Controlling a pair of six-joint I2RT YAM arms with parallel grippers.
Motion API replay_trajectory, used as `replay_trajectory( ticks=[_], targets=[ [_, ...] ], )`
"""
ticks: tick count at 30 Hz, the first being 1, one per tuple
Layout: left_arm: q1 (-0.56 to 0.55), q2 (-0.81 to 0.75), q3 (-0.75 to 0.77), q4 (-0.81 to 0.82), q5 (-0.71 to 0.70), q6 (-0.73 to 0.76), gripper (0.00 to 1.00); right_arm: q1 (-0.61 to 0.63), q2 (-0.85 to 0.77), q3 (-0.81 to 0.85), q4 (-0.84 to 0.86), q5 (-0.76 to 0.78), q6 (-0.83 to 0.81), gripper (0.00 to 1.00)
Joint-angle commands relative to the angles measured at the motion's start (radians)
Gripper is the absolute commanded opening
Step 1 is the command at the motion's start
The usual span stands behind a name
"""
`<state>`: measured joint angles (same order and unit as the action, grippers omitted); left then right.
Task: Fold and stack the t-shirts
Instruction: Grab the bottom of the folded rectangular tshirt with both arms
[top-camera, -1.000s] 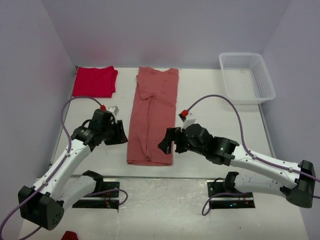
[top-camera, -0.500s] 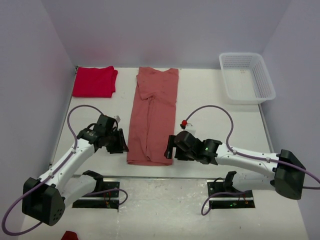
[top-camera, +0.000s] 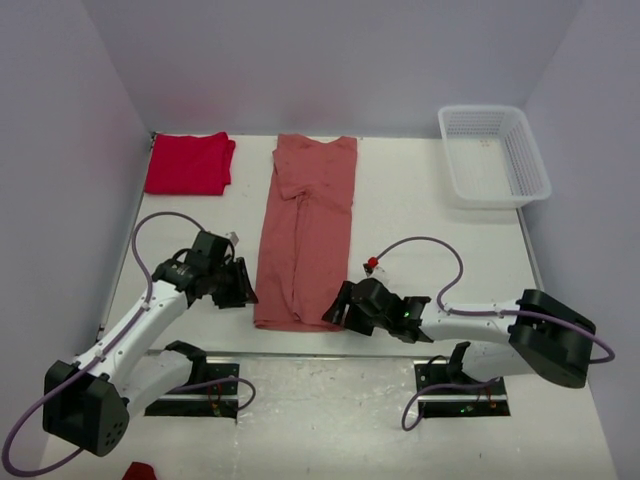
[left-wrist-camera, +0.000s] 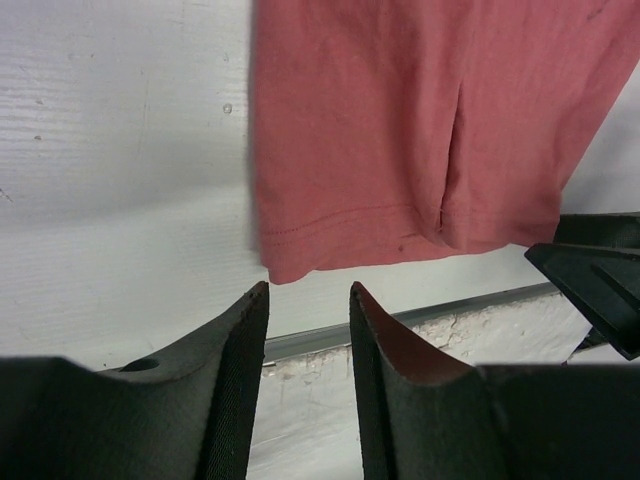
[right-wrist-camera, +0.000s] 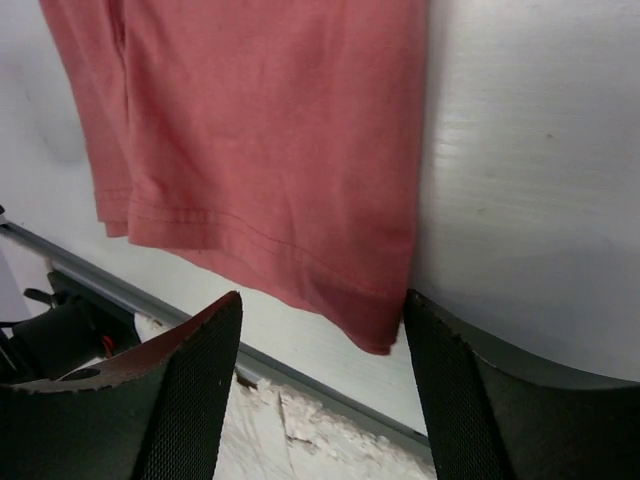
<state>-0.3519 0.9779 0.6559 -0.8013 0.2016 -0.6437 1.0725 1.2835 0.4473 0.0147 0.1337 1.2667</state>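
red t-shirt (top-camera: 188, 163): folded into a flat rectangle at the back-left corner of the table (top-camera: 420, 215), far ahead of the left gripper (top-camera: 240, 288) and slightly to its outer side, nothing touching it

left gripper: low over the table, pointing across at the near-left hem corner of the salmon-pink t-shirt (top-camera: 305, 235). jaws narrow, with a clear gap between the fingers (left-wrist-camera: 238, 345) and nothing in it. wrist view: the hem corner sits just ahead of the tips, roughly in line with the gap and apart from both fingers, so no grip

pink tee: folded lengthwise into a long strip and lying flat. it runs from between the two grippers away toward the back wall, collar end far, hem end near and close to the table's front edge. a fold line runs up the middle of the strip

right gripper (top-camera: 336, 310): low at the near-right hem corner, pointing in from the other side and facing the left gripper across the hem. jaws moderately wide, wider than the left. wrist view: the hem spans the gap just ahead of the tips, and the corner dips in right beside one finger (right-wrist-camera: 445, 345). can't tell if cloth and finger touch; not clamped

basket (top-camera: 493, 155): white mesh, back-right corner of the table, well ahead of the right gripper and to its outer side, well apart from both tees
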Motion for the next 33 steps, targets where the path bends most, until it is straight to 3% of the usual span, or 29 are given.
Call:
replay_trajectory(
  ticks=[1, 14, 23, 27, 33],
  targets=[
    [0.007, -0.027, -0.001, -0.001, -0.013, -0.002, 0.40, 0.004, 0.075, -0.029, 0.071, -0.017, 0.034, 0.67],
    [0.007, -0.007, -0.004, 0.001, -0.011, 0.004, 0.42, 0.040, -0.065, -0.039, -0.074, 0.080, 0.102, 0.59],
    [0.005, -0.002, -0.009, 0.004, -0.011, 0.010, 0.42, 0.040, -0.015, -0.027, -0.067, 0.086, 0.095, 0.56],
    [0.005, -0.001, -0.018, 0.002, -0.016, 0.012, 0.42, 0.040, 0.002, -0.030, -0.056, 0.080, 0.099, 0.45],
    [0.005, -0.001, -0.038, 0.004, -0.024, 0.004, 0.43, 0.040, 0.023, -0.022, -0.058, 0.086, 0.095, 0.44]
  ],
)
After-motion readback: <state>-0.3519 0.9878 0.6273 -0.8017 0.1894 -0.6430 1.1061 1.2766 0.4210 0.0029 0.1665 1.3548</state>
